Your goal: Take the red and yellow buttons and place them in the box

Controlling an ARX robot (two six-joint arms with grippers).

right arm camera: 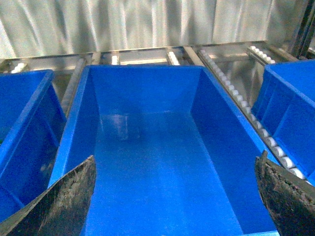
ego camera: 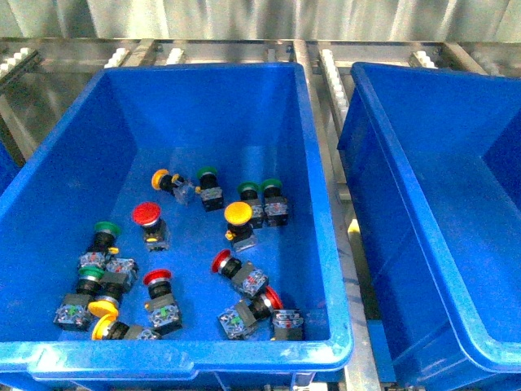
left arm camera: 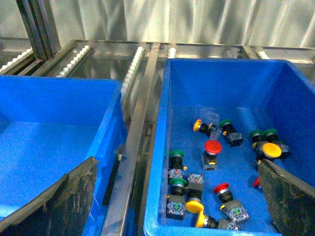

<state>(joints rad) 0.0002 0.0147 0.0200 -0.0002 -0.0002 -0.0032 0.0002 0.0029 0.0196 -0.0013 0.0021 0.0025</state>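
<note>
Roller rack [ego camera: 334,81], red and yellow buttons [ego camera: 147,213] in bin [ego camera: 57,179], box [ego camera: 391,179] alongside, left fingers [left arm camera: 69,201] and right fingers [right arm camera: 64,201] spread.

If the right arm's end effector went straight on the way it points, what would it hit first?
Likely the floor of the deep glossy blue plastic bin ahead of the right end effector; nothing lies between, though depth is unclear.

Bright, even light; soft glare on the box [right arm camera: 142,91]; views slightly blurred.
</note>
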